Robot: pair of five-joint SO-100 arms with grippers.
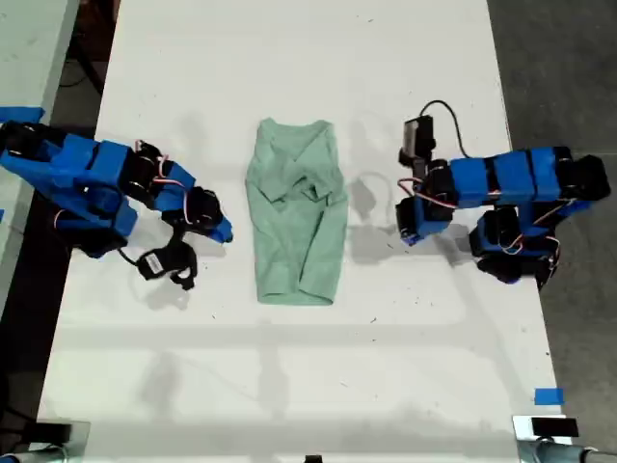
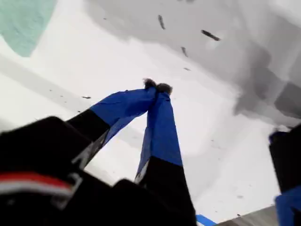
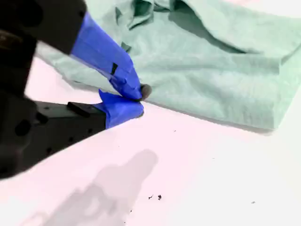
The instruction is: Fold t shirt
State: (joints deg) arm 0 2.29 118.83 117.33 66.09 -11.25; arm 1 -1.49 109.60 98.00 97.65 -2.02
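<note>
The pale mint-green t shirt (image 1: 294,217) lies on the white table (image 1: 308,68) as a narrow strip. Its sides are folded in and its neck points to the exterior view's top. My second gripper (image 1: 227,231) is shut and holds nothing. It sits at the exterior view's left, just off the shirt's long edge (image 3: 211,61); its blue tips (image 3: 136,96) meet beside the cloth. At the exterior view's right my first gripper (image 1: 403,231) is shut and empty, a short gap from the shirt. Its blue fingers (image 2: 157,87) hang over bare table, and only a corner of the shirt (image 2: 23,23) shows.
A blue tape mark (image 1: 548,395) sits near the table's corner at the exterior view's lower right. Another table edge with blue tape (image 1: 19,114) runs along that view's left. Dark floor (image 1: 569,77) lies past the table at its right.
</note>
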